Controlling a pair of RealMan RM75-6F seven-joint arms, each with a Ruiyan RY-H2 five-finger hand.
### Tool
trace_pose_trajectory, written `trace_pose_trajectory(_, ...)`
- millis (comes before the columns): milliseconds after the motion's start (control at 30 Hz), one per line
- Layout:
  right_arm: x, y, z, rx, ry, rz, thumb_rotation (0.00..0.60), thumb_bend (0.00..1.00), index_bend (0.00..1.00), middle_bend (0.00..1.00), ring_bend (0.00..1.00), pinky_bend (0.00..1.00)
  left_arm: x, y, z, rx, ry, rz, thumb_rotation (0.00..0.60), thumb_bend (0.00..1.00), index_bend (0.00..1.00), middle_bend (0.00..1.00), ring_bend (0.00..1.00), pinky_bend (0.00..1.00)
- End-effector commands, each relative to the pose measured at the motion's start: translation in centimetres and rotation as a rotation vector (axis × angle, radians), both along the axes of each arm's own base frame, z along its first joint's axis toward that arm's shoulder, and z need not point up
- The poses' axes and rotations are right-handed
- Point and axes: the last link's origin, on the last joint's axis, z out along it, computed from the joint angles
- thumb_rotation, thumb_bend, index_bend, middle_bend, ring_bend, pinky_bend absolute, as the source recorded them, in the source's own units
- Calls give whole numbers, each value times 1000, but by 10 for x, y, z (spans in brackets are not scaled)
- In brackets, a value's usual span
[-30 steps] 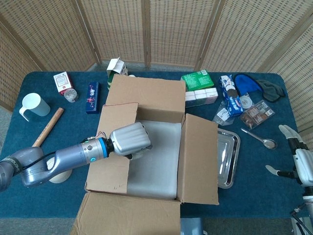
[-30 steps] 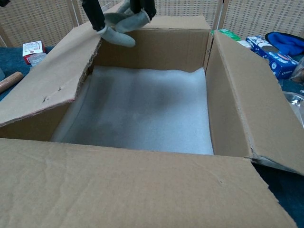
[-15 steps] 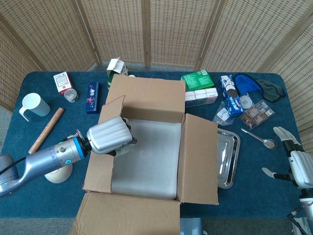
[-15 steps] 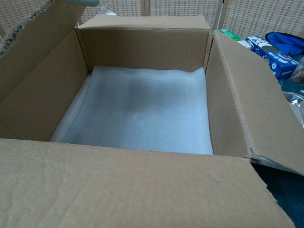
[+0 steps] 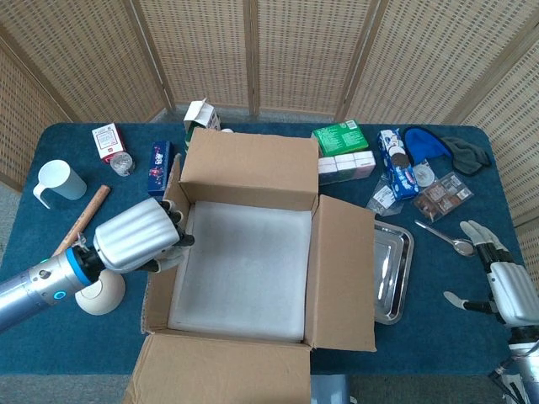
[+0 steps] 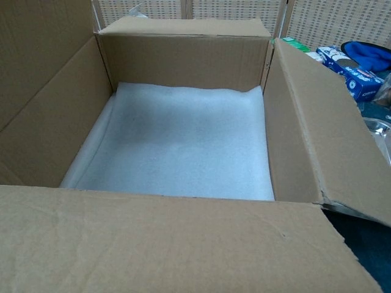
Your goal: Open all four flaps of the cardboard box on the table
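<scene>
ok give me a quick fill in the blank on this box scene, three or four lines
1. The left hand touches the box's ____ flap.
2. The cardboard box is lined with white ____.
3. The metal tray lies on the box's ____ side.
4. The right hand holds ____.

Missing words: left; foam; right; nothing

Bright, even light, soft shadows; chest view perhaps slightly soft.
</scene>
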Motion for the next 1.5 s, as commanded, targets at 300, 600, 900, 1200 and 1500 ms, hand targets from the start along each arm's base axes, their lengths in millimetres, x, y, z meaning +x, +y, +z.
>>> trace_pose_trajectory(300, 7, 3, -3, 21, -11, 25, 600, 0, 0, 0, 0, 159, -47, -22, 32, 63, -1, 93, 600, 39, 728, 859, 644, 581)
trace_pose_trajectory(600, 9, 4, -3, 21, -15, 29, 600, 0, 0, 0, 0, 159, -71, -24, 36, 72, 0, 150, 600, 39, 728, 856, 644, 581)
trace_pose_trajectory(900, 8, 4, 1, 9, -26, 25, 600, 0, 0, 0, 0, 159, -104, -19, 16, 38, 13, 238, 600, 39, 725, 851, 644, 581)
trace_pose_trajectory(1200, 7, 4, 2, 9, -28, 27, 600, 0, 0, 0, 0, 159, -126, -17, 12, 46, 43, 285, 600, 38, 725, 851, 644, 581)
trace_pose_trajectory(1500, 7, 5, 3, 8, -31, 28, 600, 0, 0, 0, 0, 159, -151, -15, 0, 100, 46, 306, 600, 39, 628, 653, 483, 434)
